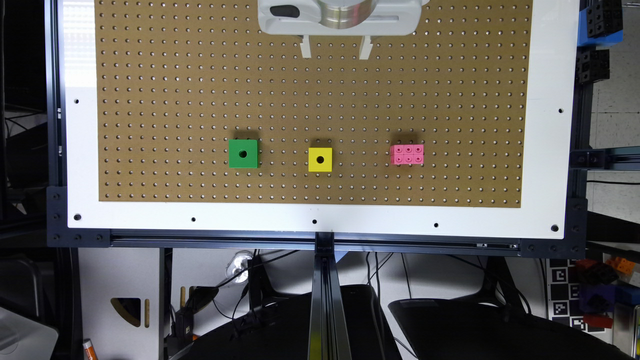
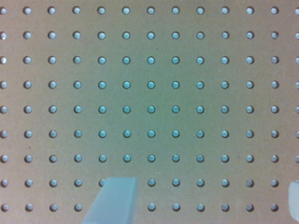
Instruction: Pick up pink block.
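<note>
Gripper (image 1: 336, 48) at top centre of the exterior view, fingers (image 2: 114, 200) spread wide above bare pegboard (image 1: 175, 75).

Well below, lower right of centre: pink block (image 1: 407, 154) flat on the board, untouched; yellow cube (image 1: 320, 159) at centre, green cube (image 1: 243, 153) further left.

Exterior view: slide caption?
Open gripper above pegboard; green cube, yellow cube, pink block in a row.

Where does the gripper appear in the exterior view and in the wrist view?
Exterior view: gripper at the top centre edge.
Wrist view: gripper, jaws wide apart, over bare holes.
Shared landmark: the brown pegboard.
</note>
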### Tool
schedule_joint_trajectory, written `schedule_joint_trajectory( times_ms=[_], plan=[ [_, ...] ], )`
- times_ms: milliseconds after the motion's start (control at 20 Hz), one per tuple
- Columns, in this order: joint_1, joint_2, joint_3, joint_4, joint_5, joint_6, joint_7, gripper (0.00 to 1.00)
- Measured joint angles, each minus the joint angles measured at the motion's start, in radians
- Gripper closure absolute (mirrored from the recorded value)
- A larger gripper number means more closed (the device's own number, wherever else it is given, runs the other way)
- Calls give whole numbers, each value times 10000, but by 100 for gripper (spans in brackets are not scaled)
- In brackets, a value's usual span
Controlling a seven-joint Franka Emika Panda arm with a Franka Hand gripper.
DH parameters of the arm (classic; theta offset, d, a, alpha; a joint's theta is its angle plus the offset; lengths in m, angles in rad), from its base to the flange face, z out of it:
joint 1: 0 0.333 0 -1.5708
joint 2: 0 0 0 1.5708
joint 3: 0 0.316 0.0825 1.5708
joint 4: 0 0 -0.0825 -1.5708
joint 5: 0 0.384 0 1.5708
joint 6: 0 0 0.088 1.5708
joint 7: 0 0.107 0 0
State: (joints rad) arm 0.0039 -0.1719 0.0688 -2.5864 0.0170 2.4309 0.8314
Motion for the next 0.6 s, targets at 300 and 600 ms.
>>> schedule_joint_trajectory(
  times_ms=[300,600],
  plan=[
    [-2,0,0,-2,0,0,1,0],
    [158,90,533,290,2,3,650,0]
  ],
)
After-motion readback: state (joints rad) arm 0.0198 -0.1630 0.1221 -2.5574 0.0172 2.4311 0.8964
